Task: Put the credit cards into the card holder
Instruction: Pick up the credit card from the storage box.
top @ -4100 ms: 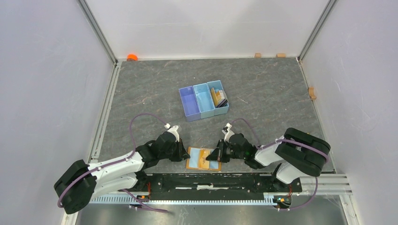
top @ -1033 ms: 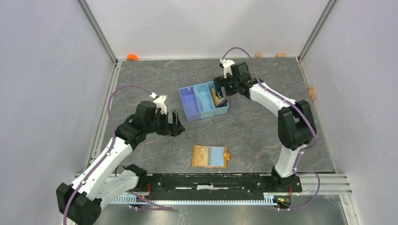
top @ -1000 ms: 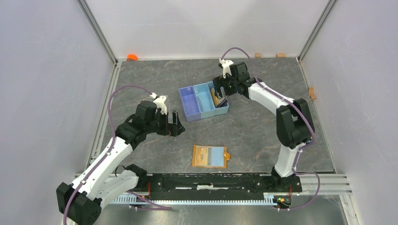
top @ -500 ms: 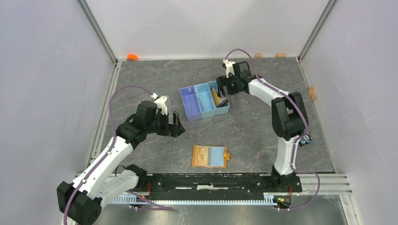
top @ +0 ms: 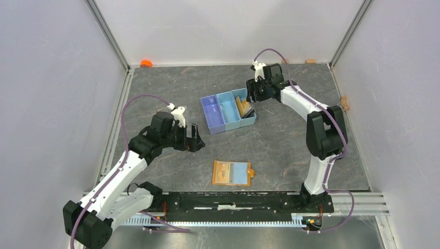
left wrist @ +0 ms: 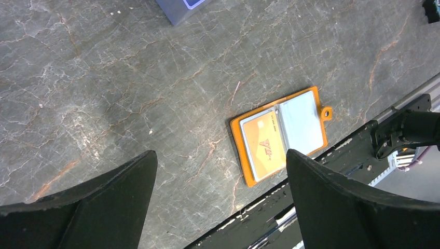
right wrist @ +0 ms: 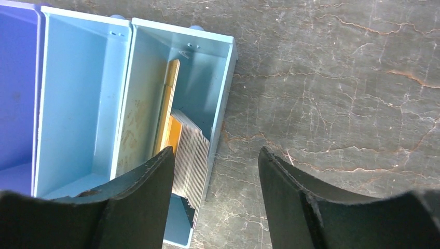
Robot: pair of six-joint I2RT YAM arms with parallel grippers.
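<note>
The card holder lies open near the front rail, orange-edged, with a gold card in its left panel and a light-blue panel on the right. The credit cards stand as a stack on edge in the right compartment of a blue tray. My right gripper hovers over that compartment with its jaws partly apart. One finger is over the cards and the other is outside the tray wall. Nothing is gripped. My left gripper hangs wide open left of the card holder.
The tray's left and middle compartments hold nothing. A small orange object sits at the back left corner. Wooden blocks line the back and right edges. A black rail runs along the front edge, close to the card holder.
My right gripper has shifted right and back over the tray's right end, and its jaws have widened. The tray has slid slightly to the right. The left arm has moved up and opened its gripper.
</note>
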